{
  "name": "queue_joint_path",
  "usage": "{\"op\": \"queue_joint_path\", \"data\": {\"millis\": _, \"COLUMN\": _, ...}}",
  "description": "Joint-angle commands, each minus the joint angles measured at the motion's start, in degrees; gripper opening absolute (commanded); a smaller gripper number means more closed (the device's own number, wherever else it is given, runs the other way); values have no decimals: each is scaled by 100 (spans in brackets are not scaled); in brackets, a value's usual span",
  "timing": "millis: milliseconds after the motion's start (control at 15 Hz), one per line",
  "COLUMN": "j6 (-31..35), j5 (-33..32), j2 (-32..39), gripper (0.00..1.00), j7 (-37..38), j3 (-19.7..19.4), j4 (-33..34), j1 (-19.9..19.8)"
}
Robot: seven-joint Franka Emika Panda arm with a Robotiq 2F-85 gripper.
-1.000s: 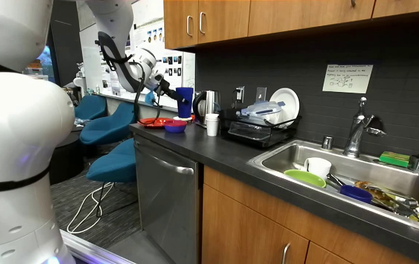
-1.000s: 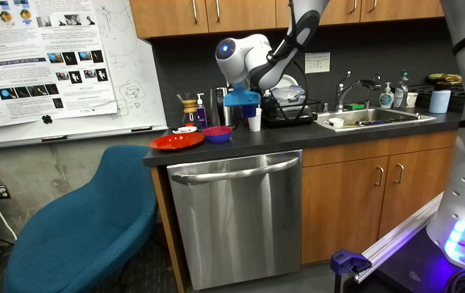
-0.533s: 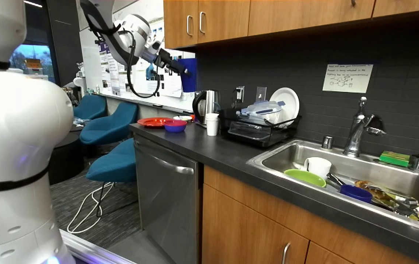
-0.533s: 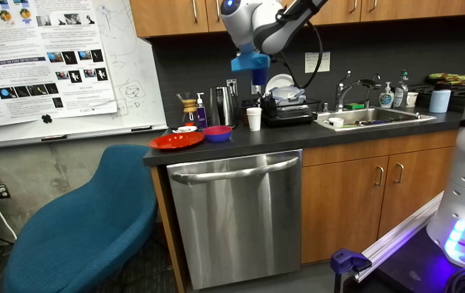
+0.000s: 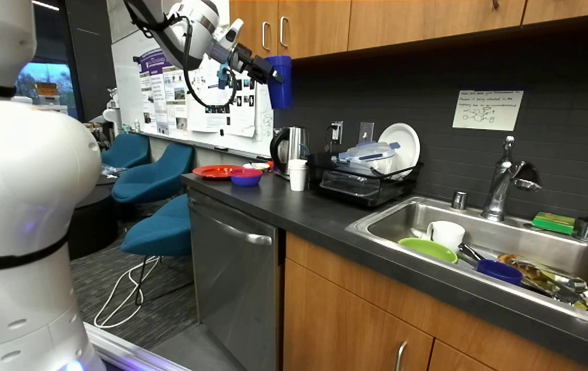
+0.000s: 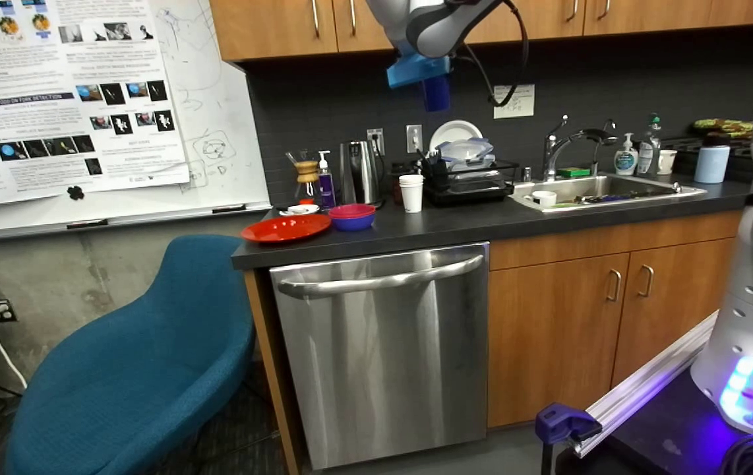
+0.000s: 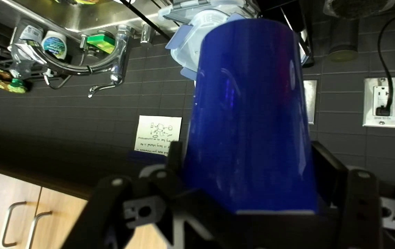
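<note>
Pinched by the gripper (image 7: 249, 159) between 2 fingers, the blue cup (image 7: 251, 114) is seen just right of centre in the wrist view and is judged light, stiffish and slippery, best held across opposite sides below the rim.

The blue cup (image 7: 249, 117) hides part of the plastic container (image 7: 189, 50) in the wrist view.
</note>
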Motion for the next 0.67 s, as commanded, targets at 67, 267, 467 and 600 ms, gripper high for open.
{"op": "queue_joint_path", "data": {"millis": 67, "j6": -212, "j5": 631, "j2": 371, "gripper": 60, "j7": -950, "j3": 85, "j4": 912, "j1": -26}}
{"op": "queue_joint_path", "data": {"millis": 267, "j6": -275, "j5": 1160, "j2": 565, "gripper": 60, "j7": -1540, "j3": 181, "j4": 1463, "j1": 88}}
{"op": "queue_joint_path", "data": {"millis": 467, "j6": -164, "j5": 1879, "j2": 420, "gripper": 60, "j7": -1992, "j3": 69, "j4": 1610, "j1": -73}}
{"op": "queue_joint_path", "data": {"millis": 600, "j6": -235, "j5": 2343, "j2": 472, "gripper": 60, "j7": -2288, "j3": 23, "j4": 1875, "j1": -105}}
